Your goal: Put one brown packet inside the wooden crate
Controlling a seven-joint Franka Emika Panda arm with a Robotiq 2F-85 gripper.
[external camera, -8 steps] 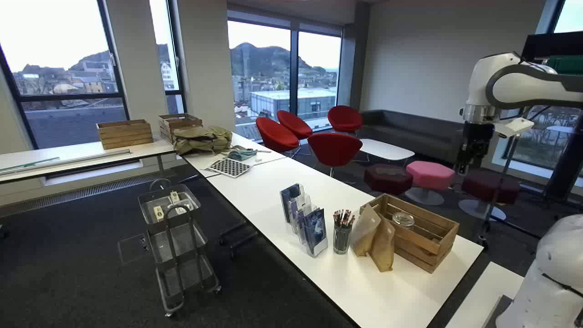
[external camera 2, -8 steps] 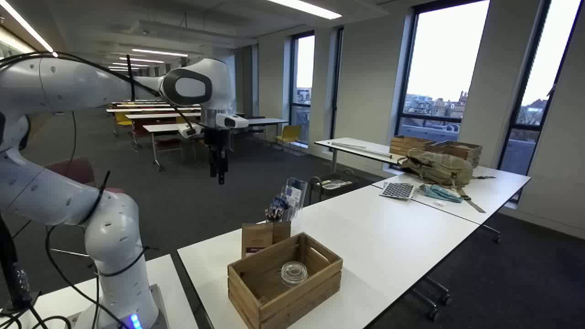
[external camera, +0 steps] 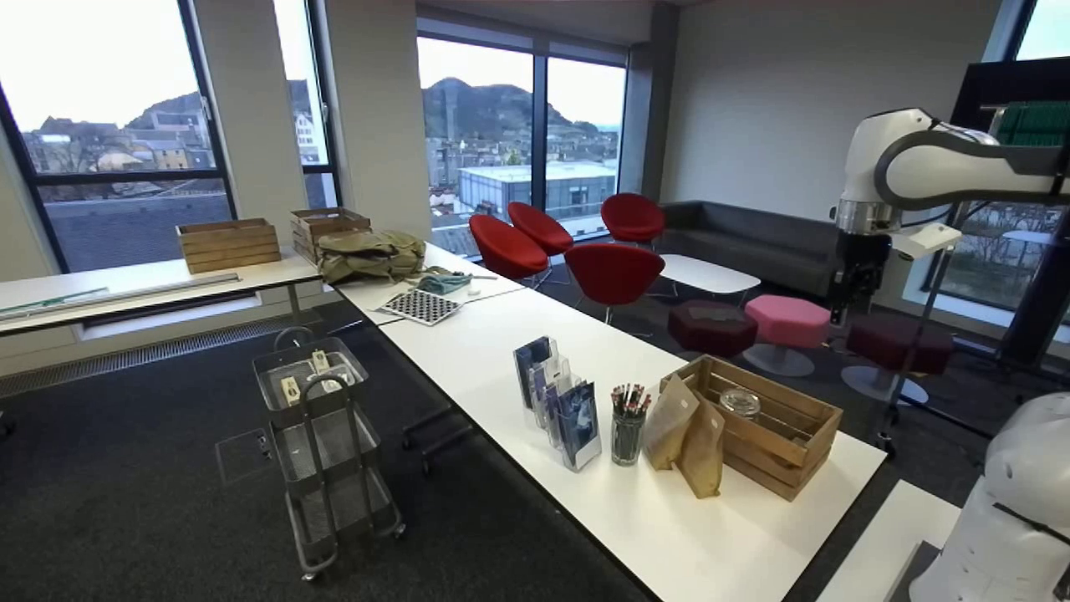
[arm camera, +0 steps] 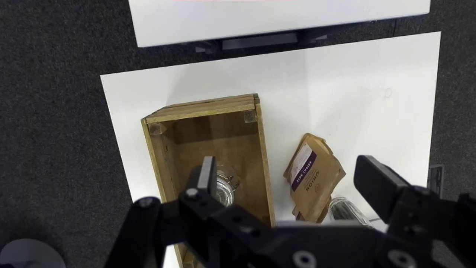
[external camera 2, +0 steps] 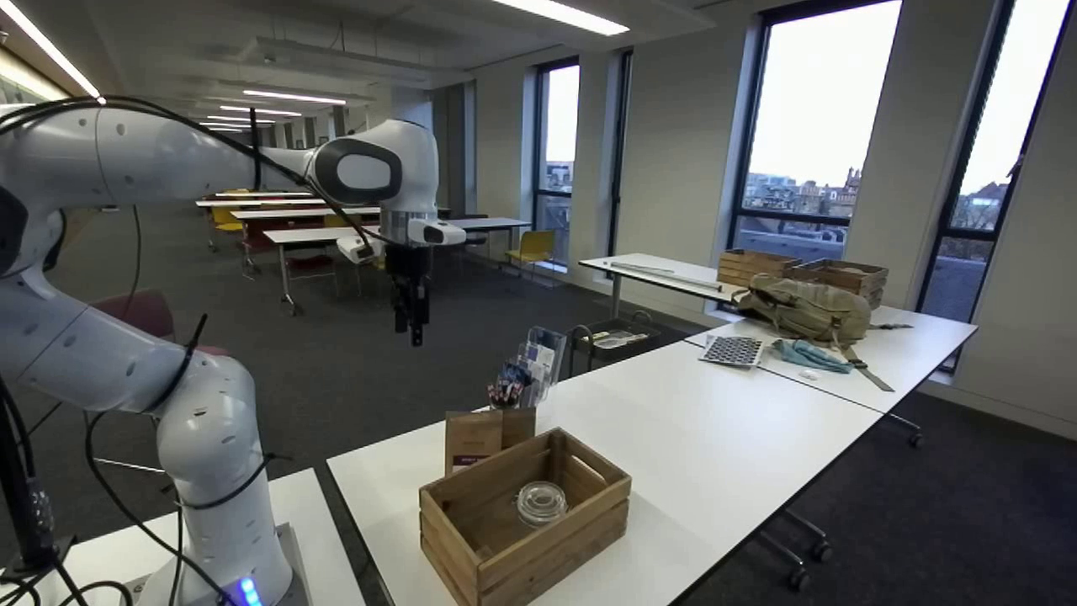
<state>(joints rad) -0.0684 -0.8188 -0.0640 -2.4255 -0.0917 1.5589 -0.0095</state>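
Two brown packets stand side by side on the white table, the front one [external camera: 700, 456] beside the rear one [external camera: 669, 422]. In the wrist view a packet [arm camera: 316, 171] shows its purple label from above. The wooden crate [external camera 2: 559, 547] stands right beside them, open at the top; its rim [arm camera: 264, 160] shows in the wrist view. A clear glass jar [external camera 2: 541, 503] lies in the crate. My gripper [arm camera: 290, 173] is open and empty, high above the table. In the wrist view its fingers stand either side of the packets, the left one over the crate. In an exterior view the gripper [external camera 2: 409, 335] points down.
A glass of pencils [external camera: 627, 431] stands close beside the packets, also seen in the wrist view [arm camera: 346, 210]. Blue-and-white packs in clear holders [external camera: 577, 422] stand beyond it. A chequered board [external camera: 422, 307] and a green backpack [external camera: 372, 255] lie at the far end.
The arm and gripper have moved a little towards the table side and slightly down. The packets, crate and jar have not moved.
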